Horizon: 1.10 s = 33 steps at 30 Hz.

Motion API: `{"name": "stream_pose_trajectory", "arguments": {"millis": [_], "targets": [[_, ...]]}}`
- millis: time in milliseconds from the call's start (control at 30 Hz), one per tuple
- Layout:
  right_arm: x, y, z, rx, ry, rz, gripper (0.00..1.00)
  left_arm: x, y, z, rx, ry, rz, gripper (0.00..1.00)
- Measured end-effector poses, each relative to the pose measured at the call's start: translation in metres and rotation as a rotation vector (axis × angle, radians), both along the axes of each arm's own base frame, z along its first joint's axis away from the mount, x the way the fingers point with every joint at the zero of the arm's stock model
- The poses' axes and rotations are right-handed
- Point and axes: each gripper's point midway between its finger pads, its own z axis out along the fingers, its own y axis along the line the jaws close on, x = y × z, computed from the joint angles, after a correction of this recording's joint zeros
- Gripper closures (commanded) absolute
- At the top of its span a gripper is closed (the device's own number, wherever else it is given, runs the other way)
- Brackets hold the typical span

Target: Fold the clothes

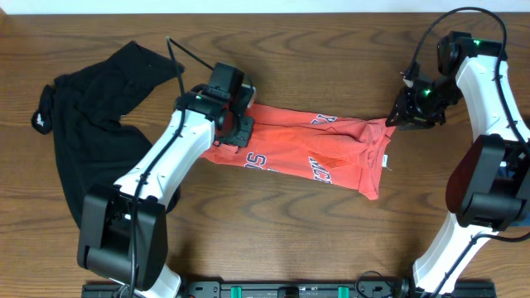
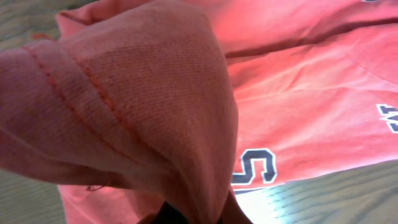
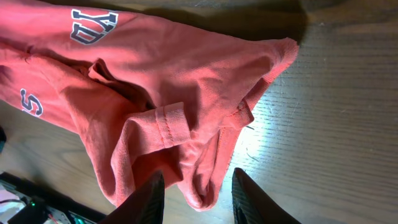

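Dark wood-grain table, pale strip along far edge

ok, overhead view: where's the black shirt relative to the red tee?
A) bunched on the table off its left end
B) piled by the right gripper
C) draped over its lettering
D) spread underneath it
A: the black shirt lies crumpled at the left end of the table, beyond the left end of the coral-red T-shirt.

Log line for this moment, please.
left gripper: shut on red T-shirt | right gripper: open at T-shirt's other end | black shirt: bunched, unfolded
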Motion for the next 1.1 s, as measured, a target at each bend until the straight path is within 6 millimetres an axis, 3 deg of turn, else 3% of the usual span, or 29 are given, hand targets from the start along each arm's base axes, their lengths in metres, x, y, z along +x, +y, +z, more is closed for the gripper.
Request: {"name": "stream_pose_trajectory", "arguments": {"millis": [300, 567, 633, 667, 733, 767, 800, 933, 1100], "targets": [[-0.001, 0.0, 0.0, 0.001, 0.004, 0.0, 0.66, 0.0, -0.007, 0.001, -0.007, -0.008, -0.006, 0.93], [-0.001, 0.0, 0.0, 0.001, 0.004, 0.0, 0.66, -0.003, -0.026, 0.003, -0.017, -0.029, -0.05, 0.92], [-0.001, 0.0, 0.0, 0.001, 0.005, 0.0, 0.66, -0.005, -0.03, 0.003, -0.017, -0.029, -0.062, 0.87], [-0.001, 0.0, 0.0, 0.001, 0.006, 0.0, 0.65, -0.006, -0.032, 0.003, -0.017, -0.029, -0.068, 0.83], [-0.002, 0.0, 0.0, 0.001, 0.008, 0.0, 0.66, -0.008, -0.035, 0.003, -0.016, -0.03, -0.079, 0.46], [-0.002, 0.0, 0.0, 0.002, 0.008, 0.0, 0.65, -0.008, -0.036, 0.003, -0.018, -0.03, -0.082, 0.16], [-0.002, 0.0, 0.0, 0.001, 0.008, 0.0, 0.65, -0.009, -0.037, 0.003, -0.018, -0.03, -0.083, 0.04], [-0.002, 0.001, 0.0, 0.001, 0.008, 0.001, 0.67, -0.009, -0.038, 0.003, -0.019, -0.029, -0.084, 0.02], [-0.002, 0.004, 0.0, 0.002, 0.007, 0.013, 0.8, -0.009, -0.038, 0.003, -0.019, -0.028, -0.082, 0.02]]}}
